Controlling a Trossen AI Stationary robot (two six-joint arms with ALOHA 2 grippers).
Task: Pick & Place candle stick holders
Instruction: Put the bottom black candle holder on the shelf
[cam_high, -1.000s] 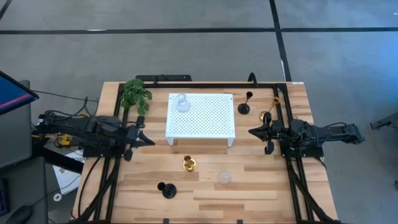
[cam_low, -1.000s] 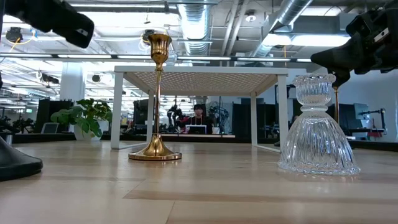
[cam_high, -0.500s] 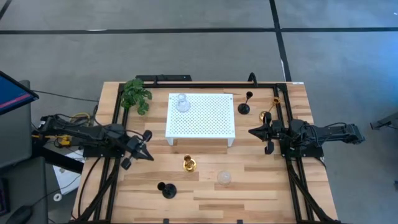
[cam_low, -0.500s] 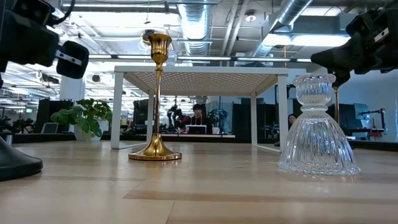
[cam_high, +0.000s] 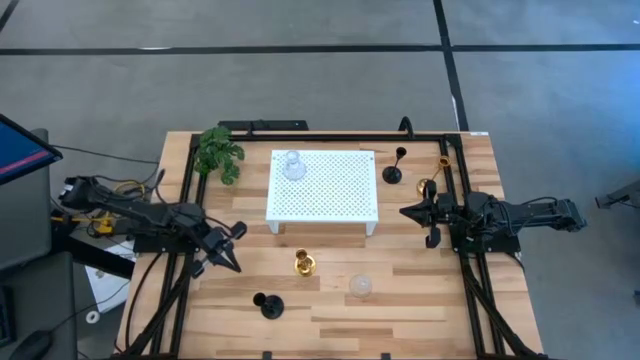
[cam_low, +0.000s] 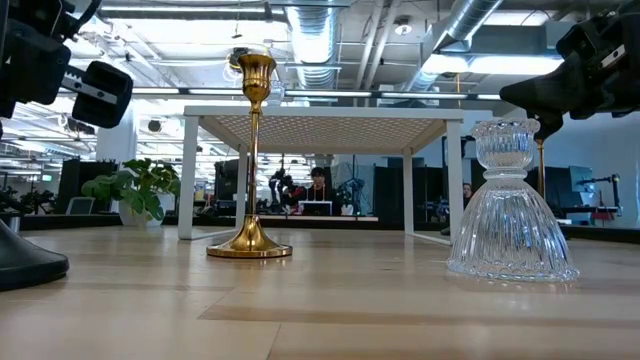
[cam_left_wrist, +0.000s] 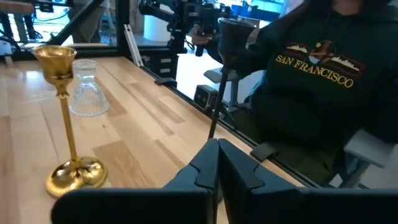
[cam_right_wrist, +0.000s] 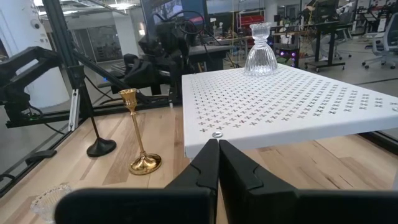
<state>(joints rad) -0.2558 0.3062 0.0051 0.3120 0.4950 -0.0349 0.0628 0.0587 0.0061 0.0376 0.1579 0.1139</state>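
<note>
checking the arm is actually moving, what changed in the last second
The left gripper swung from beside the platform's left edge toward the table's front, nearer the black holder and the gold holder. Its fingers are together and hold nothing. The right gripper stayed by the platform's right edge, and no holder moved.

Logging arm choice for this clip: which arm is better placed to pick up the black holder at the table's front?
Probably the left. Its gripper hangs just above and beside the black candle stick holder, while the right gripper waits across the table beside the white platform.
</note>
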